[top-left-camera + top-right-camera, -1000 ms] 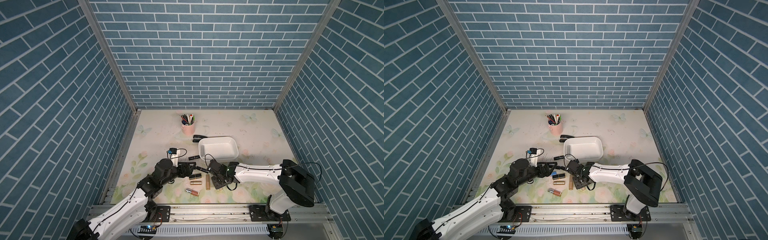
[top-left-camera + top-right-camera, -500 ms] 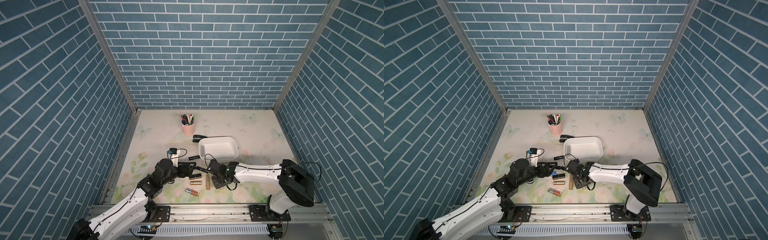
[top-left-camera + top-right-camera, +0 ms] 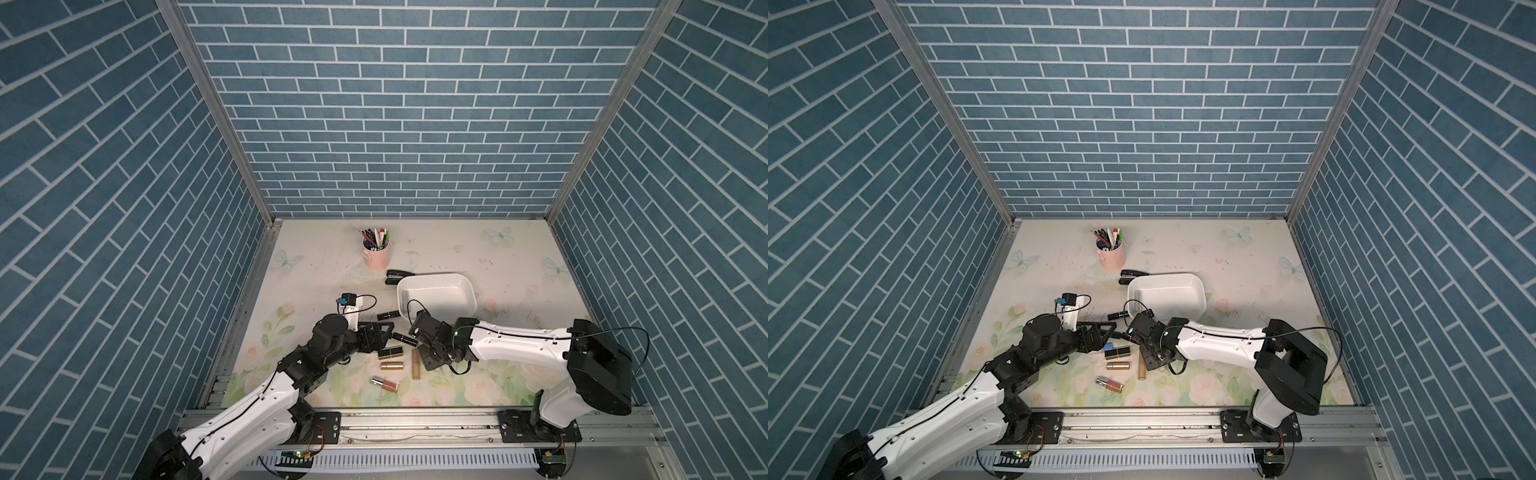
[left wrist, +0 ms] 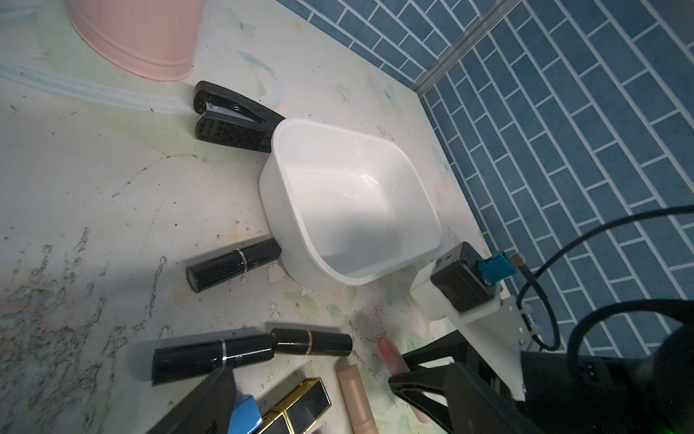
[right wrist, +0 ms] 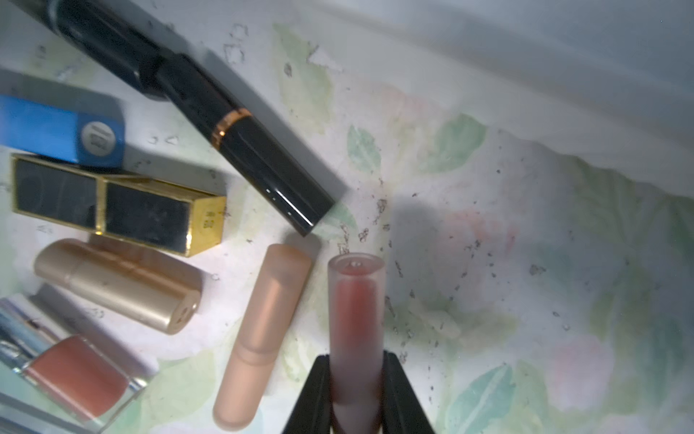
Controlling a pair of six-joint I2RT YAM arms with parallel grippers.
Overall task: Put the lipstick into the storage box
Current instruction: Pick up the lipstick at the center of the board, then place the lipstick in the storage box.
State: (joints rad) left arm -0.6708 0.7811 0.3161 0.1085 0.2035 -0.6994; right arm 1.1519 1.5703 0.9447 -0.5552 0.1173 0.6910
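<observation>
- The right gripper (image 5: 356, 362) is clenched on a frosted lipstick (image 5: 356, 300) with red inside, one finger pressing each side of the tube.
- That lipstick is outside the storage box (image 3: 436, 293), near the long wall that faces the robot's base. Whether it touches the mat cannot be told.
- The left gripper (image 4: 311, 379) is released, its fingers spread wide, well above the mat off the box's end nearer the left arm.
- A black lipstick (image 4: 233, 265) lies with one end against the box's wall.
- Farther from the box on that same side lie a black-and-gold square lipstick (image 5: 116, 204), a gold tube (image 5: 116, 285) and a peach tube (image 5: 263, 334).
- A black stapler (image 4: 233, 124) touches the box's far corner, and a pink pen cup (image 3: 377, 257) stands just beyond it.
</observation>
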